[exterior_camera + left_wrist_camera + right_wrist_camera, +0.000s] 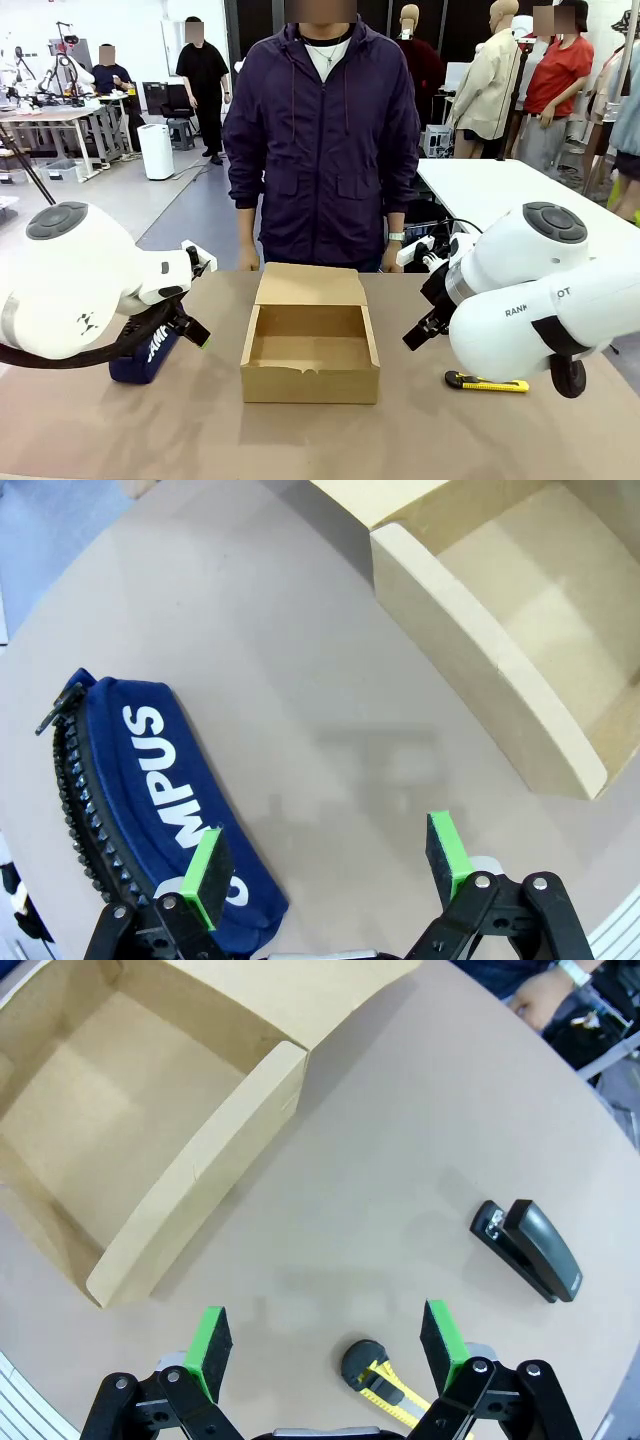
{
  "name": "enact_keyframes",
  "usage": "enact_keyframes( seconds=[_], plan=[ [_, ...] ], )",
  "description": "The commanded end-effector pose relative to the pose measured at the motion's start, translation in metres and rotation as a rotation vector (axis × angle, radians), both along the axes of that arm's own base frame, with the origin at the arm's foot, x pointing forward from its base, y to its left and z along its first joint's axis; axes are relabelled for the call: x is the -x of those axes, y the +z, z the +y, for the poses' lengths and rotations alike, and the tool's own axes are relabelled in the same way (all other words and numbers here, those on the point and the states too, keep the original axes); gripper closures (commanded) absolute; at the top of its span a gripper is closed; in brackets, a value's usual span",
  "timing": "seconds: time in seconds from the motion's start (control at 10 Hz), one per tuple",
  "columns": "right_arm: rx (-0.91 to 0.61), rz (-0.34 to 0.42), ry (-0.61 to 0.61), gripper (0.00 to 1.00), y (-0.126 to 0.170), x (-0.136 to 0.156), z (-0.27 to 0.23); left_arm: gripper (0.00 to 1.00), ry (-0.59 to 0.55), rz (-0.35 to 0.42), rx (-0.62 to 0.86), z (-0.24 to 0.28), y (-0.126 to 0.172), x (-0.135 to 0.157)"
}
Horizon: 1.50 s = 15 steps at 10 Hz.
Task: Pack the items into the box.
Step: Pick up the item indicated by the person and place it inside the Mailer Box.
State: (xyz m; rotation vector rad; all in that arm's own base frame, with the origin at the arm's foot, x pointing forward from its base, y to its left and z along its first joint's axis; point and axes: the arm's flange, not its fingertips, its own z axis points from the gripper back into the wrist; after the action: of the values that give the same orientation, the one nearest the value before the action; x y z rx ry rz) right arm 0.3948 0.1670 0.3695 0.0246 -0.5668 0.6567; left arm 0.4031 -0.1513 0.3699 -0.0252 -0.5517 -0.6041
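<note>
the box (310,382) stands open and empty at the middle of the tabletop (150,430), with its lid flap laid back toward the person. the pencil case (150,790) is found off to one side of the left hand (328,865), whose fingers are spread wide. one pad hangs over the case's end, and its long axis runs aslant to the gap, so a sideways shift and a wrist turn are judged necessary. the utility knife (385,1385) lies under the right hand (326,1345), likewise spread wide and holding nothing. the stapler (527,1250) lies farther off.
</note>
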Motion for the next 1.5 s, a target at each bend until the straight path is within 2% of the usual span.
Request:
enact_keyframes(
  seconds=[0.0, 0.1, 0.2, 0.3, 0.4, 0.5, 0.6, 0.7, 0.9, 1.2, 1.3, 1.4],
  plan=[
    [-0.001, 0.0, 0.0, 0.0, 0.0, 0.0, 0.0, 0.0, 0.0, 0.0, 0.0, 0.0, 0.0, 0.0],
    [0.0, 0.0, 0.0, 0.0, 0.0, 0.0, 0.0, 0.0, 0.0, 0.0, 0.0, 0.0, 0.0, 0.0],
    [-0.145, 0.118, -0.067, 0.0, 0.031, -0.003, -0.014, 0.0, 0.022, 0.07, 0.172, 0.003, 0.033, 0.006],
    [-0.281, 0.172, -0.251, 0.0, 0.069, -0.003, -0.032, 0.0, 0.196, 0.299, 0.336, 0.007, 0.08, 0.017],
    [-0.454, 0.248, -0.314, 0.0, 0.106, 0.004, -0.06, 0.0, 0.188, 0.343, 0.456, 0.022, 0.115, 0.03],
    [-0.597, 0.307, -0.336, 0.0, 0.13, 0.015, -0.088, 0.0, 0.168, 0.361, 0.638, 0.053, 0.149, 0.039],
    [-0.774, 0.303, -0.36, 0.0, 0.152, 0.034, -0.125, 0.0, 0.178, 0.373, 0.767, 0.094, 0.169, 0.044],
    [-0.989, 0.283, -0.412, 0.0, 0.164, 0.06, -0.178, 0.0, 0.252, 0.4, 0.909, 0.144, 0.175, 0.053],
    [-1.302, 0.172, -0.595, 0.0, 0.149, 0.119, -0.265, 0.0, 0.394, 0.39, 1.167, 0.243, 0.162, 0.073],
    [-1.593, 0.038, -0.83, 0.0, 0.083, 0.197, -0.34, 0.0, 0.638, 0.278, 1.529, 0.358, 0.101, 0.124],
    [-1.597, 0.024, -0.88, 0.0, 0.073, 0.205, -0.346, 0.0, 0.69, 0.259, 1.562, 0.37, 0.084, 0.13],
    [-1.456, 0.016, -1.002, 0.0, 0.069, 0.204, -0.342, 0.0, 0.624, 0.331, 1.427, 0.358, 0.118, 0.128]
  ],
)
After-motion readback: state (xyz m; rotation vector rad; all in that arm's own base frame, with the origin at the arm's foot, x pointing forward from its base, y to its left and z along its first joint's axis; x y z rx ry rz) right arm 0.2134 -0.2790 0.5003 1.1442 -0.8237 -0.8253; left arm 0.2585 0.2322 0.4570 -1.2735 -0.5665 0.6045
